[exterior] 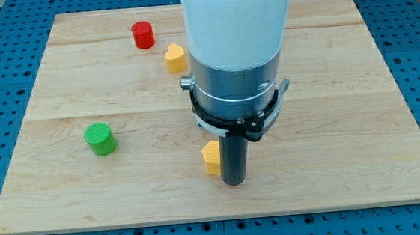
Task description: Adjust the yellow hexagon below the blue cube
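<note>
Wooden board (328,86), no readable writing.

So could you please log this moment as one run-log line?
my tip: touching yellow hexagon at its right | blue cube: not visible | red cylinder, yellow heart, green cylinder: apart

Arm (236,21): broad white cylindrical housing. Below it a brushed-metal collar, ringed by a black clamp with small screws. Dark grey straight rod under that, ending at my tip (234,183), flat-bottomed.
</note>
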